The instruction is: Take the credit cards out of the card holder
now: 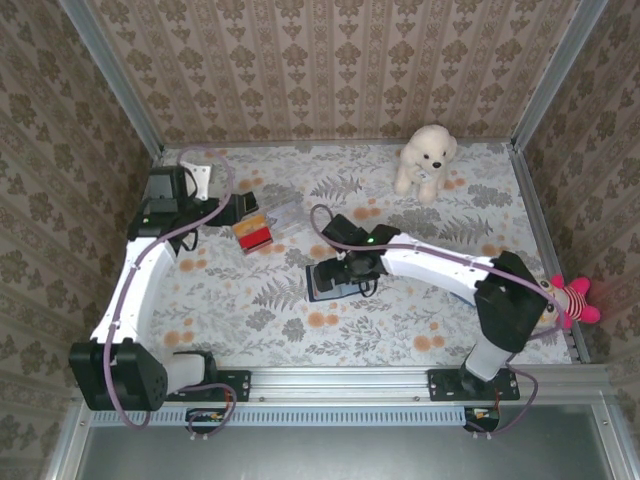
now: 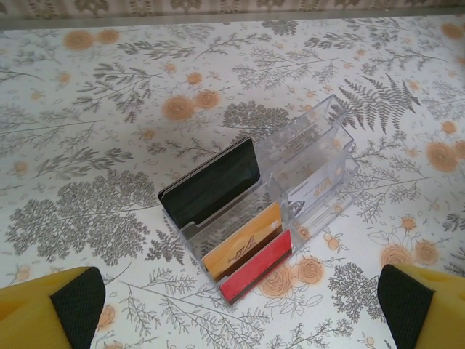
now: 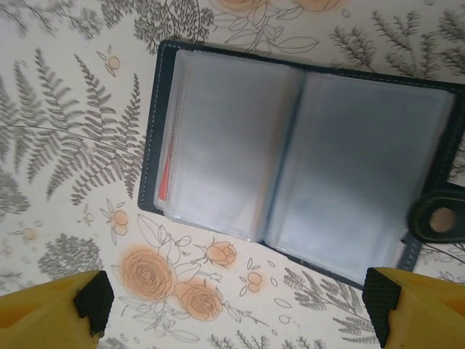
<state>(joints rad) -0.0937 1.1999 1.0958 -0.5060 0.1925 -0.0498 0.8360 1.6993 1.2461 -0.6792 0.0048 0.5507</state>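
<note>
We see a tabletop [image 1: 260, 320] covered in a fern-and-flower print. The left arm [image 1: 130, 290] reaches toward the far left corner, and the right arm [image 1: 440, 265] stretches in from the right edge to the middle.

A white plush dog [image 1: 427, 158] sits upright near the far right corner. A small doll [image 1: 572, 298] with pink hair lies at the right edge.

The left gripper [image 2: 238, 302] hangs with its yellow fingers spread wide and nothing between them, just in front of a clear plastic box [image 2: 320, 167] that stands near the far left corner. In this box we find a black card [image 2: 214, 182] leaning at the back. A yellow-orange card [image 2: 243, 243] stands in front of it, and a red card [image 2: 258, 270] is foremost.

The right gripper [image 3: 237, 298] is also spread wide and empty, poised over the card holder [image 3: 305, 153]. The holder lies open and flat near the middle of the tabletop, with its clear sleeves facing up and its clasp tab at one side. A sliver of red shows behind the sleeves along the edge opposite the tab.
</note>
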